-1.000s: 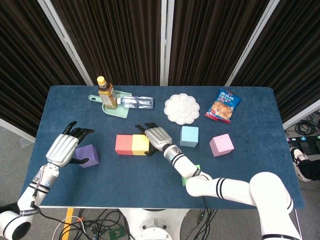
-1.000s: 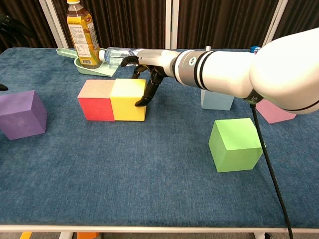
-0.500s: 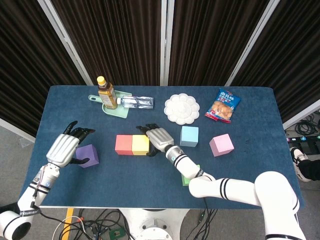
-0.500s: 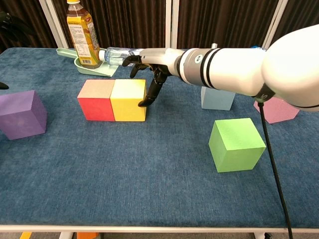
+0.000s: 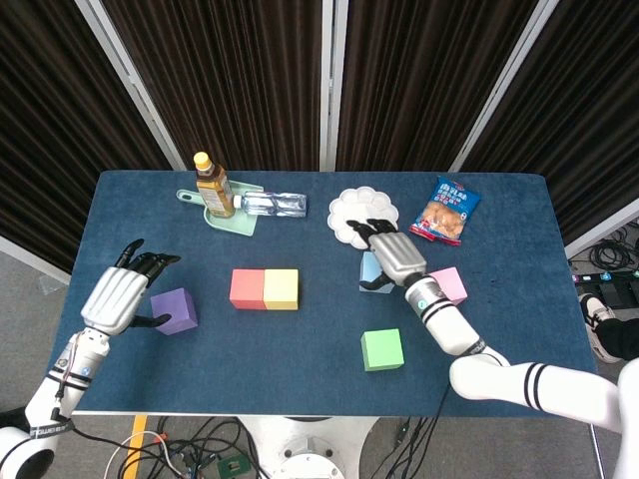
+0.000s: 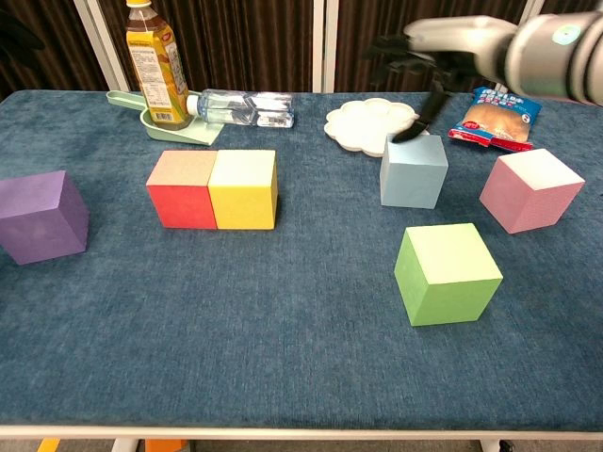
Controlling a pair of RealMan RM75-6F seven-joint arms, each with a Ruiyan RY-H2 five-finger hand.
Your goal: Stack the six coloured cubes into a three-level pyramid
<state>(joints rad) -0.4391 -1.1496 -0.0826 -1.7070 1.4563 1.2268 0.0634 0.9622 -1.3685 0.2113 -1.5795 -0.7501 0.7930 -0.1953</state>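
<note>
A red cube (image 5: 247, 289) (image 6: 182, 189) and a yellow cube (image 5: 282, 289) (image 6: 243, 188) sit side by side, touching, mid-table. The light blue cube (image 5: 369, 272) (image 6: 414, 169) is partly covered by my right hand (image 5: 391, 255) (image 6: 421, 56), which hovers over it with fingers spread, holding nothing. The pink cube (image 5: 450, 284) (image 6: 529, 189) lies right of it, the green cube (image 5: 381, 349) (image 6: 446, 272) nearer the front. My left hand (image 5: 122, 296) is open beside the purple cube (image 5: 174, 309) (image 6: 41, 216), thumb near its left face.
At the back stand a tea bottle (image 5: 213, 186) (image 6: 154, 64) on a green tray (image 5: 232, 220), a lying water bottle (image 5: 273, 205) (image 6: 241, 106), a white flower-shaped plate (image 5: 351, 212) (image 6: 367, 122) and a snack bag (image 5: 445, 211) (image 6: 495, 116).
My right hand has left the yellow cube and swung right and up, now above the light blue cube. The left hand barely shifted.
</note>
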